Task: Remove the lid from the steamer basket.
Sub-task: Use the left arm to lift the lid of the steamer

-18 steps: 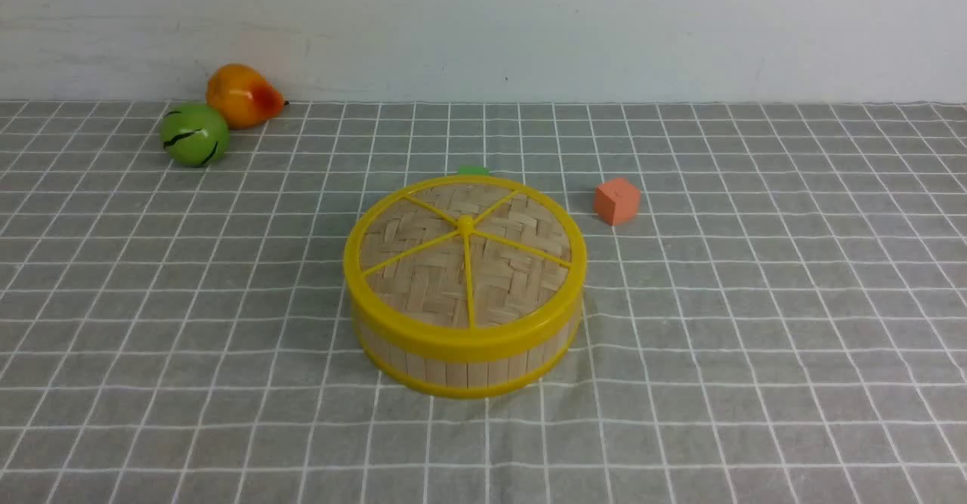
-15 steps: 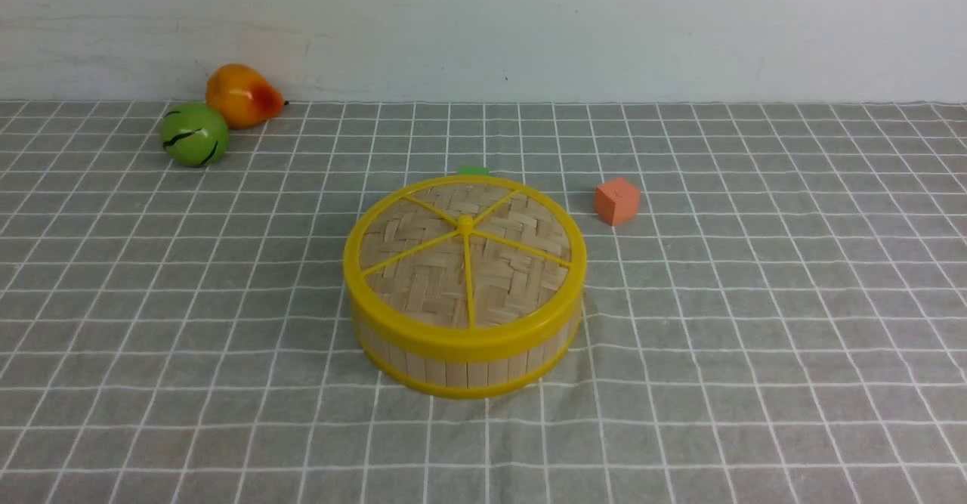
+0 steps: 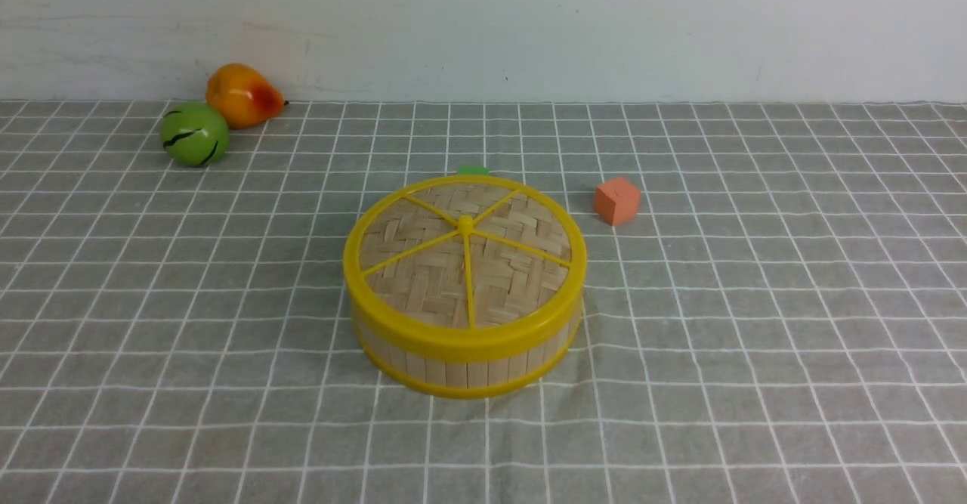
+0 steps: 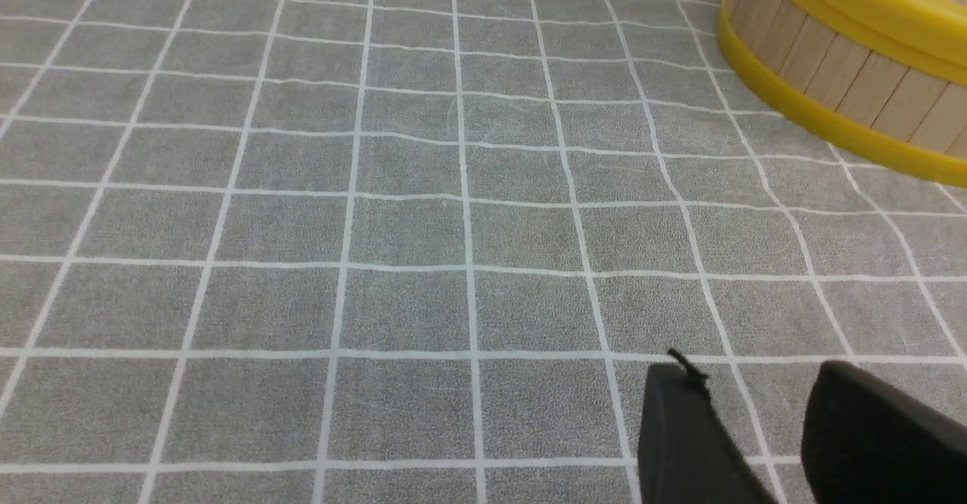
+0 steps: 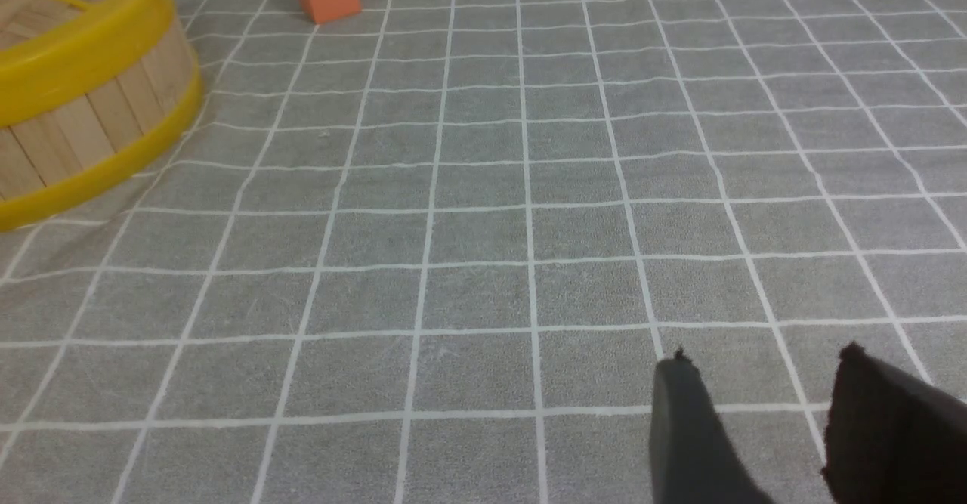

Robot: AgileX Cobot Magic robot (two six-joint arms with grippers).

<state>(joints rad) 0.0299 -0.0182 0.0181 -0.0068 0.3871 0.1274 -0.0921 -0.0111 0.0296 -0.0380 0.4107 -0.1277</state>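
We see the grey-checked desk (image 3: 755, 338) bearing the steamer basket (image 3: 464, 368), an orange cube (image 3: 617, 201), a green fruit (image 3: 194, 134) and a pear (image 3: 242, 94).

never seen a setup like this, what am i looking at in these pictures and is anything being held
This is a robot with two arms, each ending in a two-finger gripper. The wide picture comes from a camera between the arms, looking forward; neither arm shows there. The other two come from wrist cameras: the dark fingers are the left gripper and the right gripper, both open, holding nothing. On the grey checked cloth stands the steamer basket with its lid on. Farther back lie a green fruit, an orange fruit and an orange cube.
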